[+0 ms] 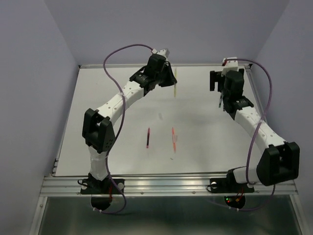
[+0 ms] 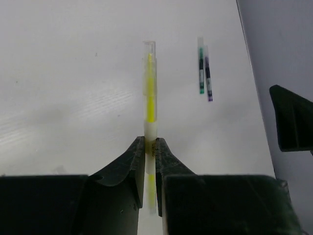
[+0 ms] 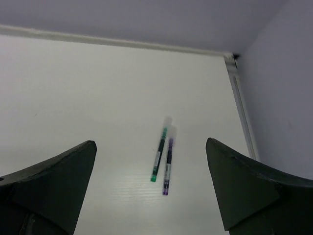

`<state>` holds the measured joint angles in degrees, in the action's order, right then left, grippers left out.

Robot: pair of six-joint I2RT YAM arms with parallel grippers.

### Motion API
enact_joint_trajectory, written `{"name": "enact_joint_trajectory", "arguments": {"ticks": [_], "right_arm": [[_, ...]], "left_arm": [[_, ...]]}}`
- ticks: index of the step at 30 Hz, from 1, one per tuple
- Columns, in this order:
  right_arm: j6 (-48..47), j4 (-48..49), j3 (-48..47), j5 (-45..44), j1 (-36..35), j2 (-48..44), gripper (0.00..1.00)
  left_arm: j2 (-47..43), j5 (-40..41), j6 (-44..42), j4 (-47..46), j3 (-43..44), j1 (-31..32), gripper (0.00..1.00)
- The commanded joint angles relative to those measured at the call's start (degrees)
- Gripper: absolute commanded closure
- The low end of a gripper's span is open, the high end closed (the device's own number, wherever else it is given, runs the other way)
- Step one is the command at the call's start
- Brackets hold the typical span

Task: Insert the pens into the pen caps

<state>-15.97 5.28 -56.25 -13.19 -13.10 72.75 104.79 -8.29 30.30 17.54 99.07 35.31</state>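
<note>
While the left gripper (image 2: 150, 145) is pinched nearly closed, it has the yellow pen (image 2: 150, 93) clamped near its middle, and the left wrist view shows the barrel running straight out from between the two fingertips, away from the camera and over the white table (image 1: 205, 147). The pen's far end looks clear and pale, and the tip does not touch the surface. Over on the other side, the right gripper (image 3: 150, 143) is spread wide with nothing in it, its dark fingers (image 3: 54, 186) framing the right wrist view. Out beyond them, clear of both fingers, the green pen (image 3: 159, 155) and the purple pen (image 3: 167, 167) lie on the table side by side, nearly parallel and just about touching, each with a faint pale end pointing toward the back wall. From the overhead camera, the maroon pen (image 1: 147, 137) and the orange-red pen (image 1: 173, 138) lie near the middle of the table, roughly parallel, near each other and well apart from both grippers.
</note>
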Motion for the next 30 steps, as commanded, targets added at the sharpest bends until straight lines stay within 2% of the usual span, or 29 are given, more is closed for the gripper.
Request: {"name": "enact_joint_trajectory", "arguments": {"ticks": [1, 5, 9, 14, 24, 26, 30], "right_arm": [[32.27, -13.44, -12.09, -30.37, 2.02, 8.51, 0.0], [39.77, -18.81, -10.83, -28.22, 3.78, 9.61, 0.0], [45.93, -18.72, -7.31, -19.43, 6.94, 5.39, 0.0], [48.22, -18.81, -4.49, -19.94, 7.48, 0.21, 0.0], [49.36, -18.55, -2.11, -20.12, 7.48, -2.97, 0.0], [48.49, -18.11, -1.94, -19.68, 7.48, -1.92, 0.0], [47.17, -17.5, -2.72, -12.41, 7.48, 1.33, 0.0]], "left_arm": [[11.18, 4.43, 3.8, -0.23, 9.98, 1.95, 1.0], [20.06, 3.2, 5.29, 0.57, 23.5, 3.18, 1.0], [26.68, -4.51, 5.81, -5.56, 29.42, 4.41, 1.0], [32.92, -11.38, 7.93, -16.72, 30.92, 5.91, 1.0], [44.35, -12.63, 13.72, -22.2, 38.39, 8.02, 1.0], [44.53, -13.41, 14.69, -22.72, 37.26, 8.11, 1.0], [39.97, -14.12, 13.38, -27.73, 30.15, 8.37, 1.0]]}}
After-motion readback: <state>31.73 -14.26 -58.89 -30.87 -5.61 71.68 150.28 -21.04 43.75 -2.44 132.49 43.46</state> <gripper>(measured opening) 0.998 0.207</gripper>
